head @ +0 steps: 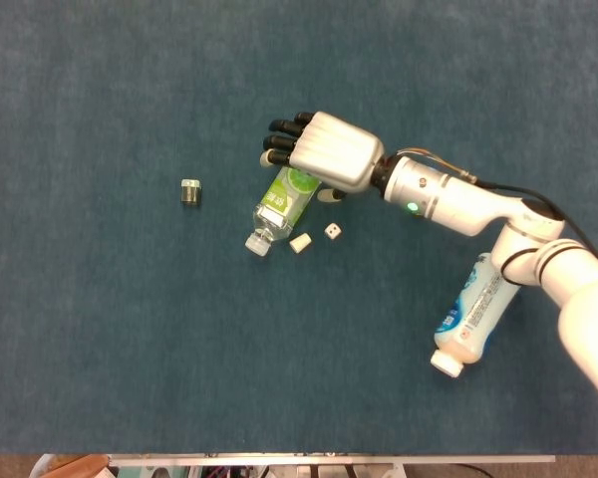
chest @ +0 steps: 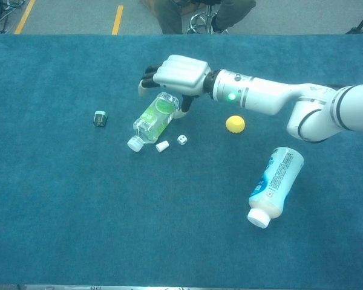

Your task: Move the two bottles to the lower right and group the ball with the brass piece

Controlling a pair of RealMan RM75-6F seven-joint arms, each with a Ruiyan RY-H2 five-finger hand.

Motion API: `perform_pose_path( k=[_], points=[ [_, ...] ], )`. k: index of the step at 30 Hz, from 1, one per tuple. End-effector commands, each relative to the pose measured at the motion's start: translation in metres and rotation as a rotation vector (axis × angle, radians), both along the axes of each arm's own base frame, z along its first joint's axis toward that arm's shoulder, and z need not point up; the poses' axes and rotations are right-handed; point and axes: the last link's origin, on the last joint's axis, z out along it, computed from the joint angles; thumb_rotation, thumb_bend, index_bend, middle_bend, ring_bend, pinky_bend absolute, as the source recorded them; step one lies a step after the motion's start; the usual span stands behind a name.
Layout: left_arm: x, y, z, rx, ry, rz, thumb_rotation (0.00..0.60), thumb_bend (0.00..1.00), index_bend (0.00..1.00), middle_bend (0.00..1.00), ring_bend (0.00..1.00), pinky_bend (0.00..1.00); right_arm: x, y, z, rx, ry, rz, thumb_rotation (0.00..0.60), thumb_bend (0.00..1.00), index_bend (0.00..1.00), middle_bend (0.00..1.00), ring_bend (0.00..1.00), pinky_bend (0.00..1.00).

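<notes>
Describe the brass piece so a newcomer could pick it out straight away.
Start from the clear bottle with the green label lying near the middle of the blue cloth, under the right hand. Look well to its left: the small dark cylinder sits alone there. Unlike the white cap and white die, it is dark and metallic.

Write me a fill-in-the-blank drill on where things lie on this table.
1. The right hand hovers over the base of the ____-labelled bottle.
2. The ball is coloured ____.
3. The white bottle lies on its ____.
4. The die lies beside a small white ____.

Missing words: green; yellow; side; cap
</notes>
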Motion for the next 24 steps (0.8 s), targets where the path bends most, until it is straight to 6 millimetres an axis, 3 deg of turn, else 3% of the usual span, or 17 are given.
perform_pose_path(
  k=[1, 10, 24],
  points=[
    [-0.001, -0.002, 0.000, 0.005, -0.004, 0.004, 0.600, 0.02, 0.30, 0.17, 0.15, 0.41, 0.002, 0.002, -0.008, 0.016, 0.016, -0.003, 0.600, 0.00, 0.30, 0.29, 0.18, 0.35],
    [-0.010, -0.011, 0.003, 0.024, -0.030, 0.027, 0.600, 0.02, 0.30, 0.17, 0.15, 0.41, 0.009, 0.005, -0.021, 0.047, 0.025, -0.010, 0.600, 0.00, 0.35, 0.33, 0.22, 0.35],
    [-0.012, -0.013, 0.003, 0.029, -0.035, 0.029, 0.600, 0.02, 0.30, 0.17, 0.15, 0.41, 0.000, 0.005, -0.024, 0.036, 0.032, -0.042, 0.600, 0.00, 0.64, 0.54, 0.43, 0.49]
  ],
)
